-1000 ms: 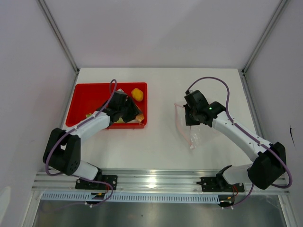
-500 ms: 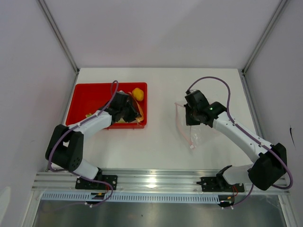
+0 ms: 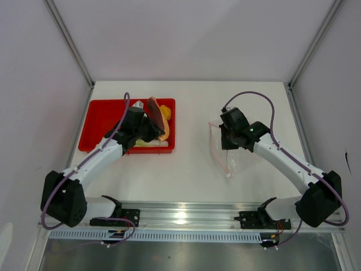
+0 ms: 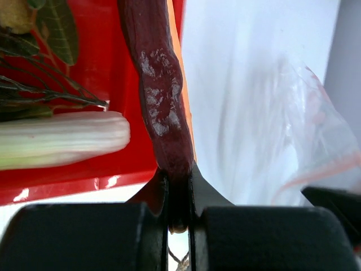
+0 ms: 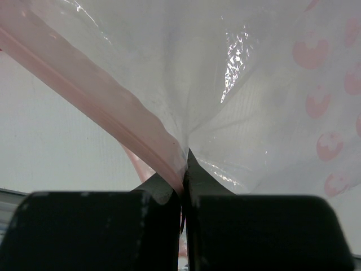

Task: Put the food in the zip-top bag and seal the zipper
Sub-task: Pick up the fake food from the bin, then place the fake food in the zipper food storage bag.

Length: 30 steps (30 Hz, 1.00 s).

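left fingers (image 4: 168, 191) clamped narrow on 1 end of purple-brown sweet potato (image 4: 161, 96), over red tray (image 4: 56, 176) edge, right fingers (image 5: 176, 183) pinched tight on zipper (image 5: 113, 107) of zip-top bag (image 5: 254, 101)

The white table (image 3: 192, 113) is carrying a red tray (image 3: 101, 113), which is lying flat just under the left gripper (image 4: 179, 175). The zip-top bag (image 3: 237, 161) is hanging from the right gripper (image 5: 184, 169) (whether it is touching the surface is unclear).
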Each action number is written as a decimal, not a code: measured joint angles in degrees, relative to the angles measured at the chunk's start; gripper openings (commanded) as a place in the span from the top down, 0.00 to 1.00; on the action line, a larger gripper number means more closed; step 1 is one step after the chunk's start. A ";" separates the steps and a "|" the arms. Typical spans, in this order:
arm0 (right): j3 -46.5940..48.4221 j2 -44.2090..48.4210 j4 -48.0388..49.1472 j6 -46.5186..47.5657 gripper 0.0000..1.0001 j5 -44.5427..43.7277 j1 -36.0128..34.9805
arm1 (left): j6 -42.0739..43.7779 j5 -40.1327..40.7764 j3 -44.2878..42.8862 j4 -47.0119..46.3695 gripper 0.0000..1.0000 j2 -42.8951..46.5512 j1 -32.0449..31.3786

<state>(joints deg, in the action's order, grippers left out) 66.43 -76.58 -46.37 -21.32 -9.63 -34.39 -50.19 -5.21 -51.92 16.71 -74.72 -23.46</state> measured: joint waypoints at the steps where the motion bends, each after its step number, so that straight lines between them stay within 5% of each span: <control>1: 0.00 0.00 0.00 0.00 1.00 -0.02 0.00 | 1.03 -0.52 -0.07 0.31 0.99 1.18 0.00; 17: 0.15 0.22 -1.22 1.97 1.00 -1.79 0.00 | 9.70 -34.84 6.95 1.86 0.99 20.37 -2.25; 30: 0.28 2.78 -2.21 4.96 1.00 -2.89 0.00 | 6.47 -44.19 14.10 6.40 1.00 32.72 -14.12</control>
<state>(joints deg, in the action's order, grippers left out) 66.72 -73.80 -48.58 -16.36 -12.51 -34.39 -43.72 -49.41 -37.82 23.11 -42.00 -37.58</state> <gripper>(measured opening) 0.003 0.076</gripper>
